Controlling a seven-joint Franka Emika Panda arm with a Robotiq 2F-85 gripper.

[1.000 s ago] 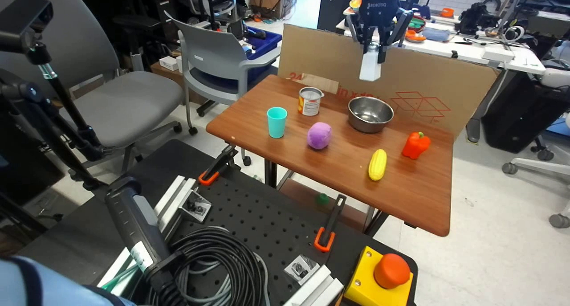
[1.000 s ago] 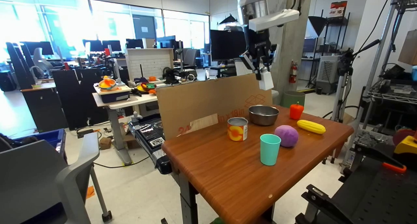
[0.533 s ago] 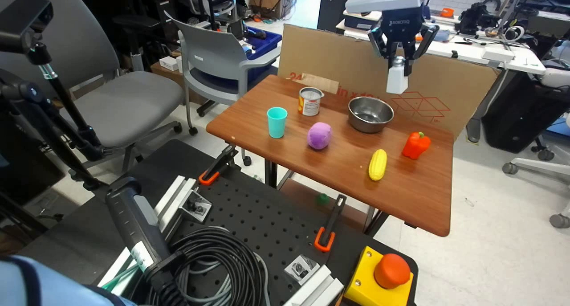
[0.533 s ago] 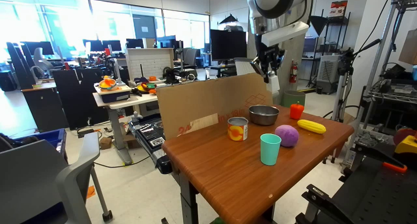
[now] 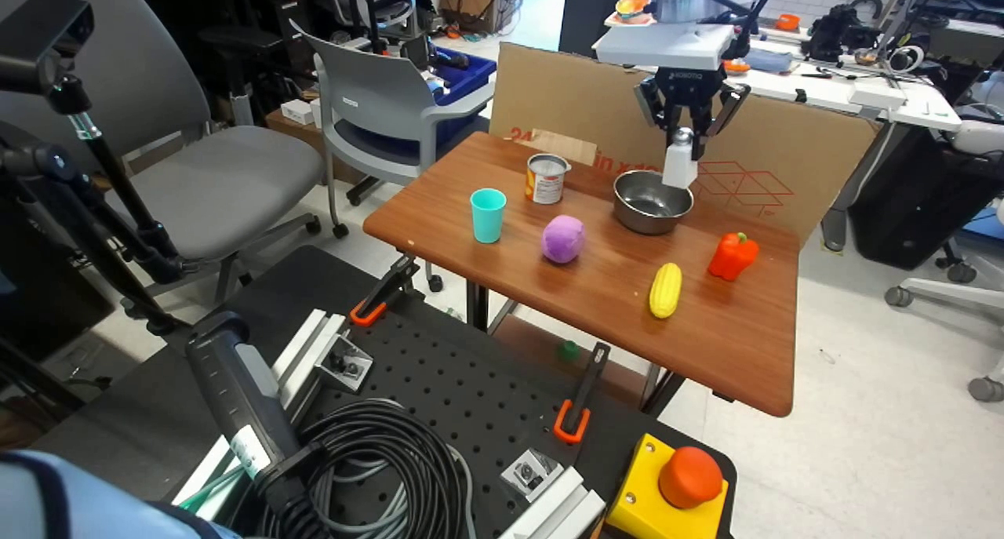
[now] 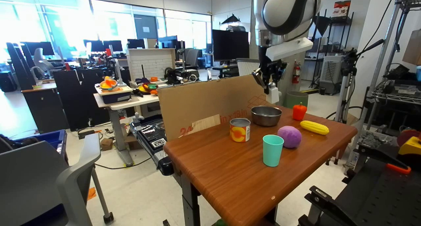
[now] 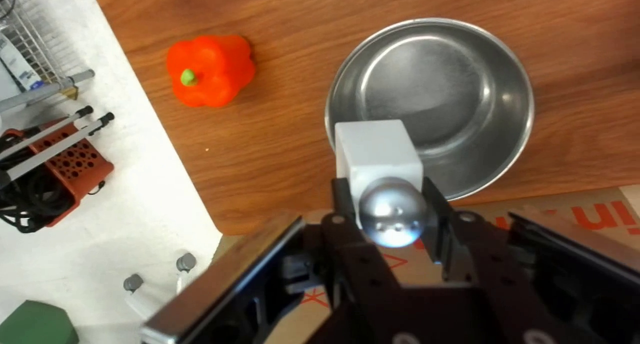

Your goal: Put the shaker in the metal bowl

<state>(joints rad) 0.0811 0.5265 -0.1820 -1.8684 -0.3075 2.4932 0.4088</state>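
The shaker [image 5: 679,170] has a white squared body and a silvery domed top. My gripper [image 7: 387,196] is shut on it near its top, with one finger on each side, and holds it roughly upright in the air. The shaker's white body [image 7: 377,146] overlaps the near-left rim of the metal bowl in the wrist view. The metal bowl [image 7: 430,83] is shiny, round and has nothing in it. In an exterior view the shaker [image 6: 273,96] hangs above the bowl's [image 6: 265,117] right side, with a gap between its base and the rim.
An orange pepper [image 5: 733,256] and a yellow corn [image 5: 665,290] are right of and nearer than the bowl. A purple ball [image 5: 563,238], teal cup [image 5: 487,216] and open can [image 5: 546,180] stand to its left. A cardboard sheet [image 6: 210,101] rises along the table's back edge.
The gripper, still shut on the shaker, has come down towards the bowl. In an exterior view it first moved right, then a little back left. The bowl and other objects have not moved.
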